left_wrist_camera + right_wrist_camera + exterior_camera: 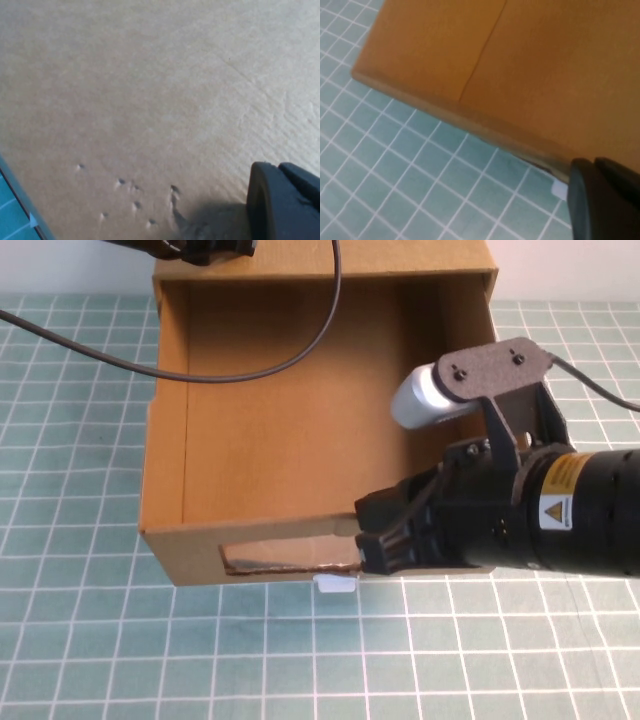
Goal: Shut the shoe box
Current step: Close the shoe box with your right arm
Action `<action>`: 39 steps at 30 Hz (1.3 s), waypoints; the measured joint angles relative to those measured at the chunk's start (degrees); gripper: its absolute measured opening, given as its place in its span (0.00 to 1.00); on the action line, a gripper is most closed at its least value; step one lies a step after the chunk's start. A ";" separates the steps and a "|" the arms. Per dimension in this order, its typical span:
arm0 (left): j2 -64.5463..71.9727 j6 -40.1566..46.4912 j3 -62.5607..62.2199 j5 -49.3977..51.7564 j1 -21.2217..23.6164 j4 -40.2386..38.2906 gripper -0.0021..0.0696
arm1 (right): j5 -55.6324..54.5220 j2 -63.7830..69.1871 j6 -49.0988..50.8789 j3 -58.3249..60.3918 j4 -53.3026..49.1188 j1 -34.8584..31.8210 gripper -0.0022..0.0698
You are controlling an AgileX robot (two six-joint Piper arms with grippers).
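Teal gridded counter [80,640] carries everything. Right pincer [372,532] sits at the front wall of the shoe box [290,410], beside its window and above the white pull tab [334,585]; whether its fingers are spread or pressed together, I cannot tell. The drawer stands pulled out toward the counter's near edge, so closing seems barely begun; next calls for a straight push toward the far edge. The right arm reaches in low from the right. Left pincer [205,250] hovers over the box's far end, grip unclear.
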 joint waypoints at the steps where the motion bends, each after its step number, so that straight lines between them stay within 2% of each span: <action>1: 0.00 0.00 0.00 0.00 0.00 0.00 0.02 | 0.83 0.27 -1.41 -0.67 1.59 0.00 0.02; 7: 0.00 0.00 0.00 0.00 0.00 0.00 0.02 | 10.95 0.51 -9.63 -5.56 10.50 -0.34 0.01; 13: 0.00 -0.09 0.00 0.00 0.00 0.00 0.02 | 16.05 1.08 -10.38 -6.51 9.99 -0.34 0.02; 22: 0.00 -0.09 0.00 0.10 0.00 0.00 0.02 | 12.46 6.76 -9.55 -6.51 7.64 -0.34 0.02; 39: 0.00 -0.09 0.00 0.13 0.00 0.00 0.02 | -0.83 8.34 -9.42 -6.51 5.66 -2.02 0.02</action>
